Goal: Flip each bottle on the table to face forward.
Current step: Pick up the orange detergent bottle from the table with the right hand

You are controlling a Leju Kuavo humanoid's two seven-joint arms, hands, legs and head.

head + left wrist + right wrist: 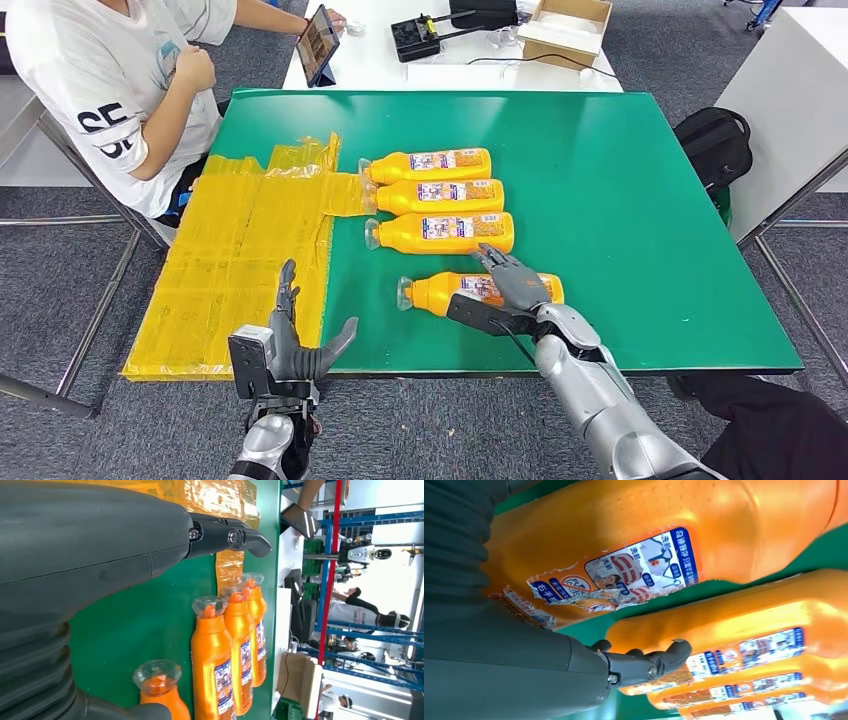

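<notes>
Fingers of right hand (512,285) draped over nearest bottle (440,291), grasp unclear; left hand (296,345) spread, empty, at table (640,200) edge.

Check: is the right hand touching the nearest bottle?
Touching. In the head view the right hand lies draped over the nearest bottle, fingers reaching past its label.

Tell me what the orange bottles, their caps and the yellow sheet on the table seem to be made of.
Orange bottles: glossy plastic, judging by soft highlights; paper-like labels, one torn. Caps: clear hard plastic, orange showing through. Yellow sheet: thin translucent plastic film, wrinkled and shiny.
</notes>
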